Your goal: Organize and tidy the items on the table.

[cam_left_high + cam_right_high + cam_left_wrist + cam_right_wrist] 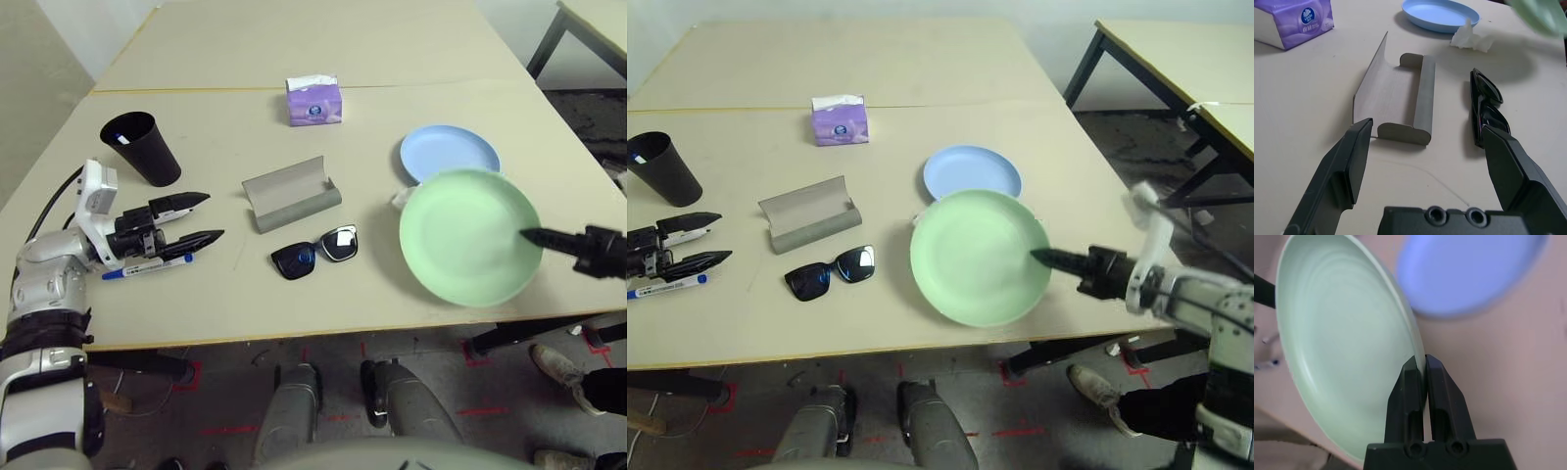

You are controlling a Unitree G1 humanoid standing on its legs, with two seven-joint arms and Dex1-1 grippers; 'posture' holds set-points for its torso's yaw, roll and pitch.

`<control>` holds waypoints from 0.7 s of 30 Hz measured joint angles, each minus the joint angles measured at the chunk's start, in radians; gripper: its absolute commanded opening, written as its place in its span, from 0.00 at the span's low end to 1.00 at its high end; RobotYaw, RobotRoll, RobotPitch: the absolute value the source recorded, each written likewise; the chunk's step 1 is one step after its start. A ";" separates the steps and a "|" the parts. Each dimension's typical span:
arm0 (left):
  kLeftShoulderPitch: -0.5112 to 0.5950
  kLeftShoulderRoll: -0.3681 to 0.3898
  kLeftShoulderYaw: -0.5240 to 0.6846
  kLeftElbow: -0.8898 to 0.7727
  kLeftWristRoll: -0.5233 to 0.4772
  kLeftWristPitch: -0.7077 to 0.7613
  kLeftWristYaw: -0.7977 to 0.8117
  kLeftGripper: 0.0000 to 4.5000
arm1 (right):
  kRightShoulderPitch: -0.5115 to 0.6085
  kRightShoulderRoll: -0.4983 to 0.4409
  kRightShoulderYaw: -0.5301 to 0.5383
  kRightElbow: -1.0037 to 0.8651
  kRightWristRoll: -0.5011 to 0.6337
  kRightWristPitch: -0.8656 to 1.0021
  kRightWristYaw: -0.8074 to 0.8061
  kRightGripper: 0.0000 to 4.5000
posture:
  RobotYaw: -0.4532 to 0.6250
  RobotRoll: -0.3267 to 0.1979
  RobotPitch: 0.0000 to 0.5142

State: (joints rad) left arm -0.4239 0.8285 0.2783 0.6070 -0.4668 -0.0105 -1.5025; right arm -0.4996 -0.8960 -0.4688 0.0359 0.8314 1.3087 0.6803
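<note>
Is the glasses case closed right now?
No, the grey glasses case lies open on the table, its flap standing up, with the sunglasses outside it.

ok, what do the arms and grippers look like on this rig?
Both forearms are silver metal, with a black band on the left one. The left wrist carries a white block with a black cable looping off it. The left gripper and right gripper each have a black body and two black fingers tapering to points. The wrist views show two screw holes on each gripper body.
</note>
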 measured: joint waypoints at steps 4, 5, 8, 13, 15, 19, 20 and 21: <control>0.002 0.000 0.001 0.000 -0.001 0.000 0.002 1.00 | -0.138 -0.001 0.089 0.149 -0.086 -0.093 -0.004 0.00 | 0.39 0.62 0.31; 0.004 0.000 0.001 0.000 -0.001 0.000 0.003 1.00 | -0.187 0.004 0.113 0.209 -0.121 -0.139 -0.010 0.00 | 0.39 0.62 0.31; 0.014 0.000 0.003 -0.004 -0.003 -0.001 0.006 1.00 | -0.311 0.030 0.160 0.369 -0.216 -0.270 -0.031 0.00 | 0.40 0.62 0.31; 0.037 -0.001 0.010 -0.023 -0.005 0.000 0.009 1.00 | -0.453 0.106 0.217 0.612 -0.342 -0.446 -0.066 0.00 | 0.42 0.62 0.31; 0.047 -0.002 0.012 -0.035 -0.005 0.000 0.013 1.00 | -0.492 0.124 0.228 0.699 -0.385 -0.506 -0.078 0.00 | 0.42 0.62 0.31; 0.069 -0.002 0.017 -0.060 -0.010 0.003 0.020 1.00 | -0.561 0.152 0.247 0.839 -0.454 -0.604 -0.090 0.00 | 0.43 0.62 0.31; 0.074 -0.002 0.019 -0.065 -0.012 0.004 0.022 1.00 | -0.569 0.158 0.249 0.862 -0.463 -0.623 -0.090 0.00 | 0.44 0.62 0.31; 0.081 -0.002 0.020 -0.069 -0.013 0.005 0.025 1.00 | -0.578 0.162 0.252 0.886 -0.477 -0.640 -0.089 0.00 | 0.44 0.62 0.31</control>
State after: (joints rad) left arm -0.3430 0.8268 0.2984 0.5384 -0.4802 -0.0058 -1.4774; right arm -1.0773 -0.7336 -0.2169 0.9223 0.3543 0.6689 0.5914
